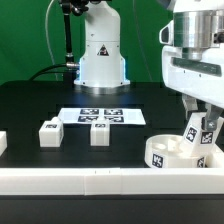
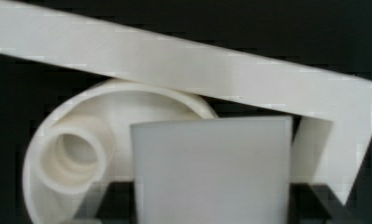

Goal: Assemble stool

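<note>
The round white seat (image 1: 168,156) lies at the exterior view's right, against the front rail. My gripper (image 1: 203,114) hangs over it, shut on a white tagged leg (image 1: 200,138) that is tilted, its lower end down at the seat. In the wrist view the leg (image 2: 209,165) fills the space between my two dark fingers (image 2: 122,200), with the gripper (image 2: 218,206) closed on its sides. Behind it shows the seat (image 2: 115,122), and a round hole (image 2: 67,157) sits beside the leg. Two more legs (image 1: 50,132) (image 1: 99,133) stand loose on the black table.
The marker board (image 1: 100,116) lies flat behind the loose legs. A long white border rail (image 1: 100,181) runs along the table's front edge and crosses the wrist view (image 2: 218,60). The robot's white base (image 1: 101,55) stands at the back.
</note>
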You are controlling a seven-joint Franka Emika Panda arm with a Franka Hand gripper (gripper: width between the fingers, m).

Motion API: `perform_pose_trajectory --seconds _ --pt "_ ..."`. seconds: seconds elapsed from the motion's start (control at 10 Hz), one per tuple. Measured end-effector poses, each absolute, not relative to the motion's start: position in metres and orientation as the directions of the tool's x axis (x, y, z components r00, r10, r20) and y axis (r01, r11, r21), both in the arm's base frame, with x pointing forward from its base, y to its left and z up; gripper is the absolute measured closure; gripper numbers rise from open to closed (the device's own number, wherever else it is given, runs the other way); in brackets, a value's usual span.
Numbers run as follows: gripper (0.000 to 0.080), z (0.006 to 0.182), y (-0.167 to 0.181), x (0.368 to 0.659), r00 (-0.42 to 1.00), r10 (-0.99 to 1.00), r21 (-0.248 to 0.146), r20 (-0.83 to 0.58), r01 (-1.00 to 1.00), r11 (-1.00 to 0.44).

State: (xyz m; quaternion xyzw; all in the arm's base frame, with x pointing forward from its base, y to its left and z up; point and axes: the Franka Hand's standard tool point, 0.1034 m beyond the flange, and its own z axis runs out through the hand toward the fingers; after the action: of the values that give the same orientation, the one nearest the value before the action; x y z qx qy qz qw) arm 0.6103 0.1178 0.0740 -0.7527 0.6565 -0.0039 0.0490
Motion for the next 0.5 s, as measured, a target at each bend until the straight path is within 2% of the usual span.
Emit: perform_pose_trajectory --seconds 0.2,0.5 --pt "0.0461 0.0744 0.1215 0.6124 -0.06 -0.994 -0.129 -0.09 -0.989 0.071" --pt "0.0461 0.0747 0.1223 0.6125 -0.221 -0.967 -0.123 -0.125 -0.964 0.236"
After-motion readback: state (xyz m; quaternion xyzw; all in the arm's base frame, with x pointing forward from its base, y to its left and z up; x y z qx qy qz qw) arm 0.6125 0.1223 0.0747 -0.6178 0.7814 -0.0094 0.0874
